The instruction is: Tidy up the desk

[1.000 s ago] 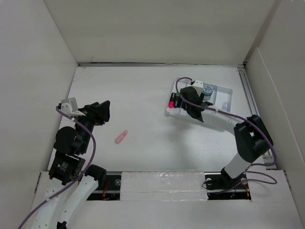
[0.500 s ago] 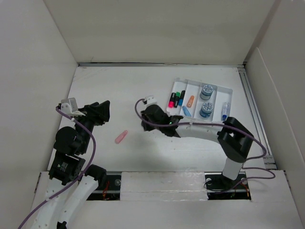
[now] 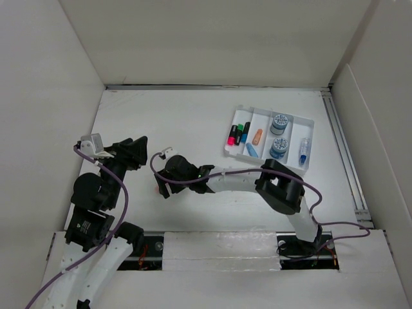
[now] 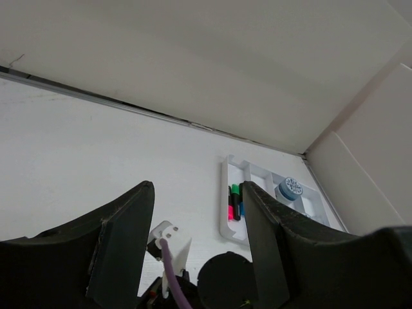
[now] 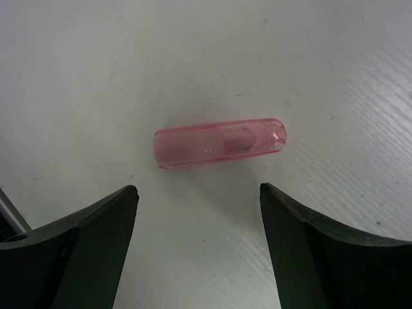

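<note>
The desk is a large white tabletop. A small translucent pink cap lies on it at centre left; in the top view only a sliver of the cap shows beside my right gripper. My right gripper is open and empty, low over the desk, with the cap lying just beyond its fingertips. In the top view the right gripper is stretched far left. My left gripper is open and empty, raised at the left, and also shows in the left wrist view.
A white compartment tray at the back right holds pink, green and blue markers, an orange piece, two round blue-grey tins and a small tube. The tray shows in the left wrist view. Tall panels wall the desk.
My right arm has swung from over the tray leftward across the desk and now hovers over the pink cap. The left arm has barely moved.
</note>
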### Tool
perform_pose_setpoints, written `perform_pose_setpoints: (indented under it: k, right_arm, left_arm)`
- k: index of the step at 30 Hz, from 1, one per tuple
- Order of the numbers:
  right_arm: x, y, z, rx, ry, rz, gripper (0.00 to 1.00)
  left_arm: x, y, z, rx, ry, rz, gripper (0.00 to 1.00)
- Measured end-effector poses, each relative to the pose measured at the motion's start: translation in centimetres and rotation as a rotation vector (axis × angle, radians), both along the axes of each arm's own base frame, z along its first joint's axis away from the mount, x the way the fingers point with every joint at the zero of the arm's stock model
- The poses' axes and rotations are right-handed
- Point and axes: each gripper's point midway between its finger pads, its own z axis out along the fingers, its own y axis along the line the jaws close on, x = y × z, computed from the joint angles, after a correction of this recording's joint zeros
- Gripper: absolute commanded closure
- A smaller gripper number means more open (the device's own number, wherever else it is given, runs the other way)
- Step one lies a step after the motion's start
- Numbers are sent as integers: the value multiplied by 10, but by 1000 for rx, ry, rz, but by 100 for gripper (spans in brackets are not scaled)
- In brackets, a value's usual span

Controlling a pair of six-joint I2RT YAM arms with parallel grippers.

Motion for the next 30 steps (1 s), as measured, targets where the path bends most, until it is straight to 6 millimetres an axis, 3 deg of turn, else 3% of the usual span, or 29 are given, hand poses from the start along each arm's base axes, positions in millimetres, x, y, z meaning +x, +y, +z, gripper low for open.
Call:
perform_pose_setpoints:
  k: [10,15,20,21,23,25,28,29,30]
  right_arm:
    - [-2,26,-13,-32,-10,6,18]
    - [8,38,-13,-31,-37,-20,15]
    - [19,49,-14,-34,-83,-51,18]
    - [21,50,-15,-37,-94,-58,27]
    - [24,50,-17,-53,-126,-82,32]
    - [27,49,-19,-75,-161,-107,49]
    - [29,46,-22,-112,-215,-146,60]
    - [29,45,-22,-120,-228,-158,70]
    - [29,43,-22,-129,-240,-168,70]
  left_arm:
    - [-4,1,3,-7,-15,0,48]
    - [-5,2,4,-8,-19,0,48]
    - [-5,2,4,-8,-19,-1,48]
    - [-5,2,4,-8,-19,-1,48]
    - [-5,2,4,-8,-20,-1,48]
    - [-5,2,5,-8,-20,0,48]
    - [-5,2,5,-8,-20,0,48]
    - [-5,2,5,-8,-20,0,48]
    - [-5,2,5,-8,-20,0,48]
